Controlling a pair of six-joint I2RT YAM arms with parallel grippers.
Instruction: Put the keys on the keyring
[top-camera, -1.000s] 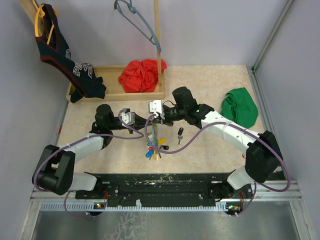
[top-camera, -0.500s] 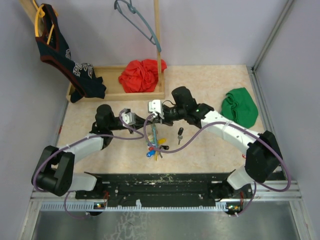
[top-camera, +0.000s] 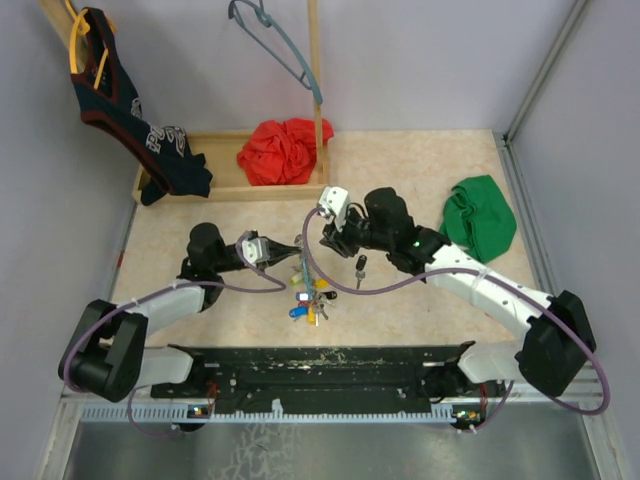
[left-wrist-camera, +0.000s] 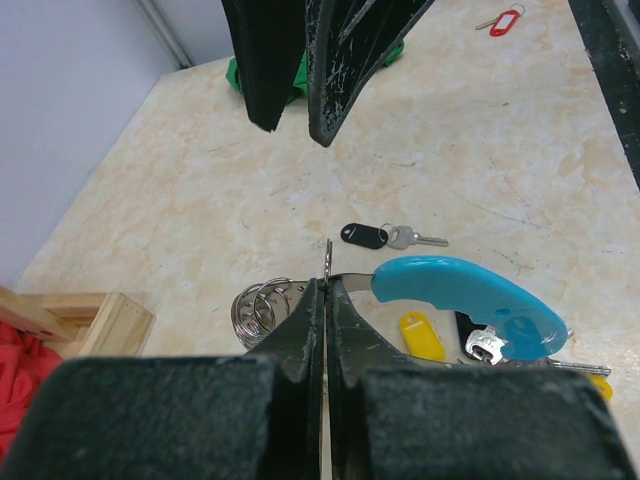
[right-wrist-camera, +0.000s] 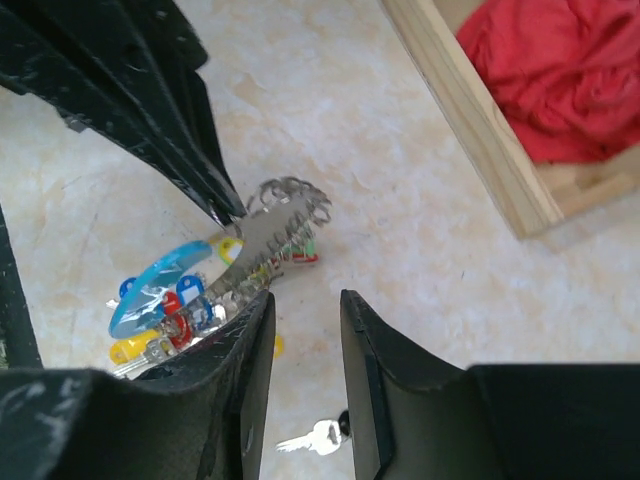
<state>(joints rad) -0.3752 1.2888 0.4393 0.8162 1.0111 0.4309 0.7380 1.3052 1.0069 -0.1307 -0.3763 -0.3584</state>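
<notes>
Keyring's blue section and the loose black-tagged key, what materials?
Keyring's blue section: glossy moulded plastic by its look, with soft highlights. Loose black-tagged key: bright silver, probably plated metal; its black tag looks like smooth plastic.

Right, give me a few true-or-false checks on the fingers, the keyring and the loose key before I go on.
1. The left fingers are closed on the large grey keyring with a light-blue section. True.
2. The other arm's fingers clamp that keyring too. False: the right fingers stand apart with nothing between them.
3. A silver key with a black plastic head lies loose on the table, off the ring. True.
4. The red cloth lies on the bare tabletop. False: the crumpled red cloth sits in the wooden tray; the cloth on the table is the crumpled green cloth.
</notes>
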